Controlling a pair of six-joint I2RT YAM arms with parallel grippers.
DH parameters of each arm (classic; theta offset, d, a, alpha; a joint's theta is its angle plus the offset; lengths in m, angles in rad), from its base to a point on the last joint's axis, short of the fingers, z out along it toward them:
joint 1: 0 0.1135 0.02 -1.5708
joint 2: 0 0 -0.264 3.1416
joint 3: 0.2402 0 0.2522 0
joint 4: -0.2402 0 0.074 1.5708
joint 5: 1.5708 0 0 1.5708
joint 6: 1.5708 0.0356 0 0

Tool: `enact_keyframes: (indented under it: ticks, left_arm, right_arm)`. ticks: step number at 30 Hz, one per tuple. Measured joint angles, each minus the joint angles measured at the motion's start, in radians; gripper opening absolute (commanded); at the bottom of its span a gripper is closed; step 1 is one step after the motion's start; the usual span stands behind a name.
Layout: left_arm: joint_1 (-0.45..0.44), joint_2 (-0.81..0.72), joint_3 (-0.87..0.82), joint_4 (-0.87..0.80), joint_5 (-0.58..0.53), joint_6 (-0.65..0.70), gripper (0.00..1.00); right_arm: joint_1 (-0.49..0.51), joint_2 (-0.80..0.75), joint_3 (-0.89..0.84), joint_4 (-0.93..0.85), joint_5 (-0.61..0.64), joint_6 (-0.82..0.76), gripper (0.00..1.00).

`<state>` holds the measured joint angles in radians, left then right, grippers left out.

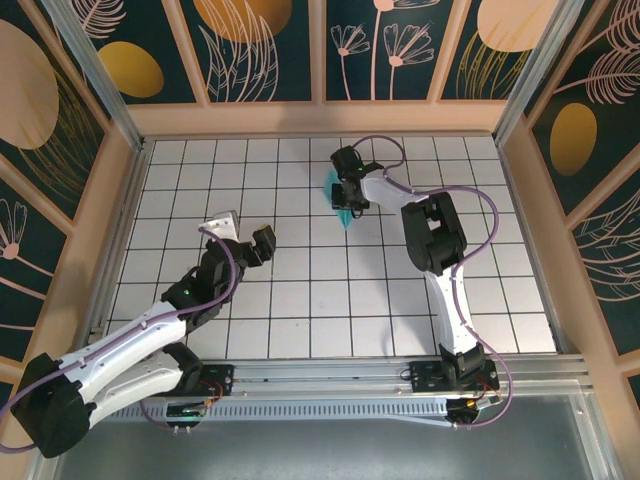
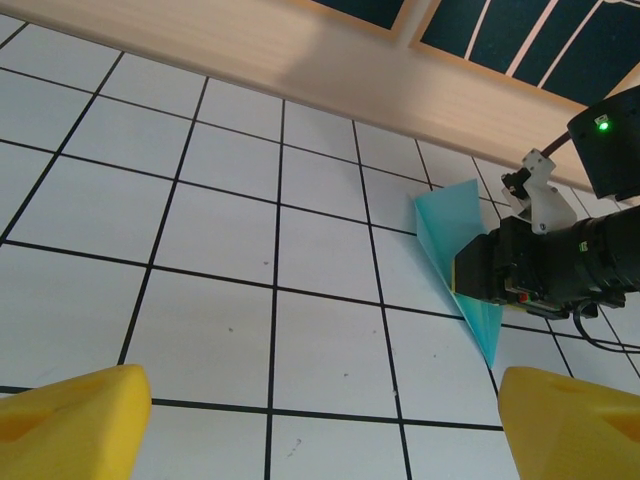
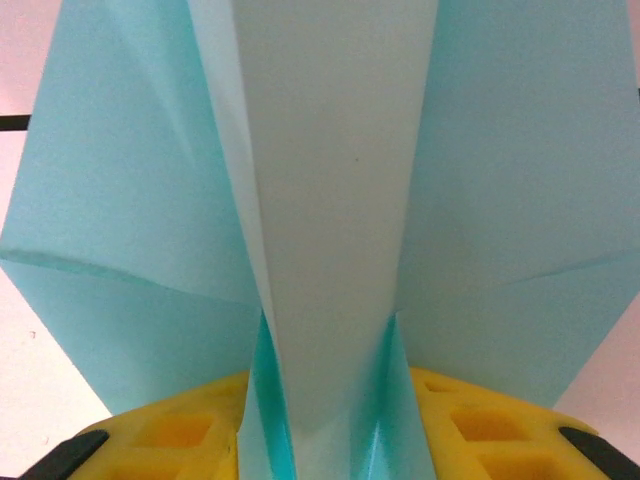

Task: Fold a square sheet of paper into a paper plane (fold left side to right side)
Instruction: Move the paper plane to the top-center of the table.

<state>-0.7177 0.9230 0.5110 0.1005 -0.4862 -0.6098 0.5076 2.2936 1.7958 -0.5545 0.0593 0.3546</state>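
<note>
The right gripper (image 1: pixel 350 196) sits at the far middle of the white grid table (image 1: pixel 330 300), its jaws partly open on the light-blue paper plane (image 1: pixel 346 213). In the right wrist view the plane (image 3: pixel 330 200) stands up out of the gripper (image 3: pixel 330 435). Its central keel fold is between the yellow fingers (image 3: pixel 175 432), and the two wings spread to either side above them.

From the left wrist view the plane (image 2: pixel 448 232) shows as a slim creased dart with its pointed tip slanting down toward the tiles, with the black right gripper (image 2: pixel 478 280) reaching over it from the right.

The left gripper (image 1: pixel 243 233) hovers over the left middle of the table, well apart from the plane. Its yellow fingertips (image 2: pixel 70 415) are spread wide with nothing between them
</note>
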Motion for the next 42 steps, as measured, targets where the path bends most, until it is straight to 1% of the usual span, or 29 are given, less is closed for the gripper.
enact_keyframes:
  ticks: [15, 24, 42]
  left_arm:
    - [0.000, 0.005, 0.007, 0.000, 0.000, 0.003, 0.89]
    - [0.000, 0.005, 0.007, 0.000, 0.000, 0.003, 0.89]
    - [0.000, 0.011, 0.007, 0.000, 0.001, 0.003, 0.90]
  right_arm:
    - [0.004, 0.000, 0.005, -0.022, 0.003, -0.016, 0.40]
    - [0.014, 0.000, 0.016, -0.057, 0.019, -0.016, 0.45]
    - [0.019, -0.021, 0.015, -0.086, 0.024, 0.011, 0.43]
